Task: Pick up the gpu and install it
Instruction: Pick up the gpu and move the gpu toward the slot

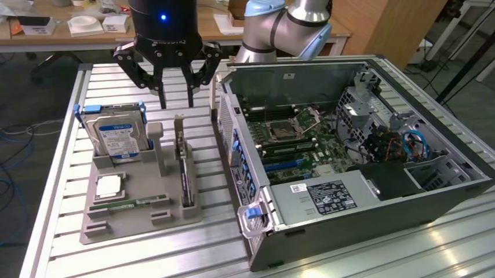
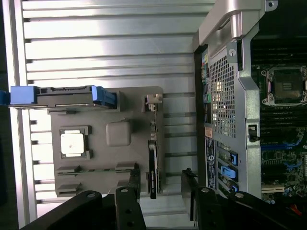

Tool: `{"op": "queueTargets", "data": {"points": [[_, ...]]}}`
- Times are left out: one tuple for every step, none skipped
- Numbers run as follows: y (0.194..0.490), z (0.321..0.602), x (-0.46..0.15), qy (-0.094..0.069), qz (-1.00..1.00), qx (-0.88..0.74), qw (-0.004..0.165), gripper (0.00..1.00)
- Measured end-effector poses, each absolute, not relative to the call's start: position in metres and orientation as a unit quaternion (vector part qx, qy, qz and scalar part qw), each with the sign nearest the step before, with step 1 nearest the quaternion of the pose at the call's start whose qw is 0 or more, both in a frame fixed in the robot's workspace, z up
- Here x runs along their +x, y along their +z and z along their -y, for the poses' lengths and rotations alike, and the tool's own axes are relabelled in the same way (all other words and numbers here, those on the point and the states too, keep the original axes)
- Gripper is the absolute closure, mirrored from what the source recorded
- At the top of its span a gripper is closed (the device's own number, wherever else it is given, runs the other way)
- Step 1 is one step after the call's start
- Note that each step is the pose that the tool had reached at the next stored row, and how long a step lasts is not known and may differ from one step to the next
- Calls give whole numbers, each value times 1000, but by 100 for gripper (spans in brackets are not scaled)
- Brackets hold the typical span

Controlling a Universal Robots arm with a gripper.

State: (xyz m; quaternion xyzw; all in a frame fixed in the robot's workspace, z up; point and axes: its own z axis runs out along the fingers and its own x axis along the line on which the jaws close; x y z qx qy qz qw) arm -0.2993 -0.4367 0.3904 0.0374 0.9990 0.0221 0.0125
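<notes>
The gpu (image 1: 184,174) stands on its long edge in a slot at the right side of a grey holder tray (image 1: 124,223), a thin dark card with its metal bracket end toward the far side. In the wrist view the gpu (image 2: 152,167) is a narrow black strip with the silver bracket (image 2: 152,103) beyond it. My gripper (image 1: 178,106) hangs open above the tray's right side, not touching the card. In the wrist view the gripper (image 2: 160,170) has one finger on either side of the card's end, with nothing between the fingers (image 2: 135,184).
An open computer case (image 1: 240,145) lies to the exterior view's right of the tray, its motherboard (image 1: 294,139) and blue slots (image 1: 288,165) exposed. The tray also holds a silver hard drive (image 1: 116,136), a CPU (image 1: 108,185) and a green RAM stick (image 1: 127,204).
</notes>
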Motion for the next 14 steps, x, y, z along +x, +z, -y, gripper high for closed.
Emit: {"op": "queueTargets", "data": {"points": [[390, 437, -299, 22, -999, 37, 12, 53], [390, 437, -299, 22, -999, 37, 12, 53], [390, 437, -299, 22, -999, 37, 12, 53], [390, 437, -299, 22, -999, 37, 12, 53], [390, 437, -299, 22, -999, 37, 12, 53], [390, 437, -299, 22, -999, 37, 13, 53], [389, 437, -299, 22, -999, 37, 13, 53], [389, 437, -299, 22, -999, 37, 12, 53], [388, 437, -299, 22, -999, 37, 12, 53], [388, 437, -299, 22, -999, 37, 12, 53], [388, 437, -299, 22, -999, 37, 12, 53], [387, 437, -299, 22, -999, 37, 12, 53], [387, 437, -299, 22, -999, 37, 12, 53], [386, 437, -299, 22, -999, 37, 13, 53]]}}
